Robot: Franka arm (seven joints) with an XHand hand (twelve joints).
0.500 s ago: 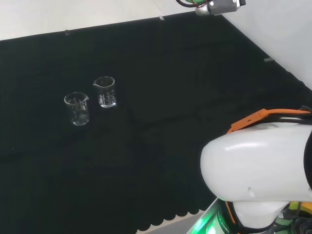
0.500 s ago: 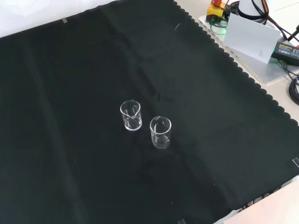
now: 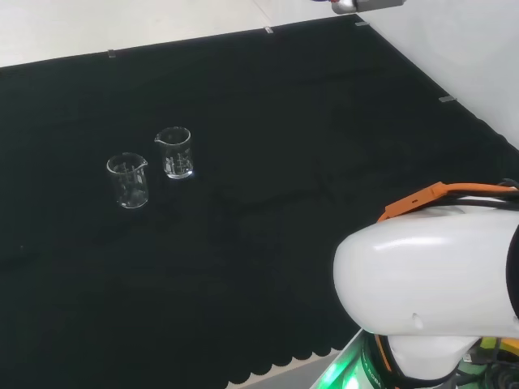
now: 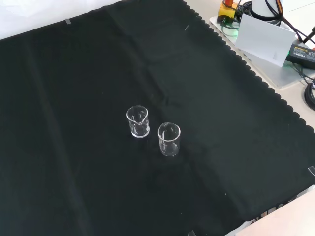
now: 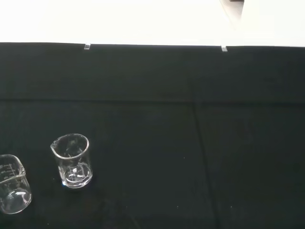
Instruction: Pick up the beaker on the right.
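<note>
Two small clear glass beakers stand upright and close together on the black cloth [image 3: 284,121]. In the head view one beaker [image 3: 174,152] stands to the right and a little farther off, and the other beaker [image 3: 128,180] stands to its left and nearer. The front view has the first beaker [image 4: 138,121] at the centre and the second beaker [image 4: 169,139] lower right of it. In the wrist view a spouted beaker [image 5: 72,161] stands whole and a second beaker [image 5: 12,183] is cut by the picture's edge. Both look empty.
The arm's big white link [image 3: 430,284] with an orange cable [image 3: 438,194] takes up the head view's lower right. A white box [image 4: 263,37] and cables lie beyond the cloth's scalloped edge [image 4: 256,78] in the front view. Pale floor borders the cloth's far side.
The grey part of the arm at the head view's top edge has risen almost out of the picture. Both beakers stand where they were.
</note>
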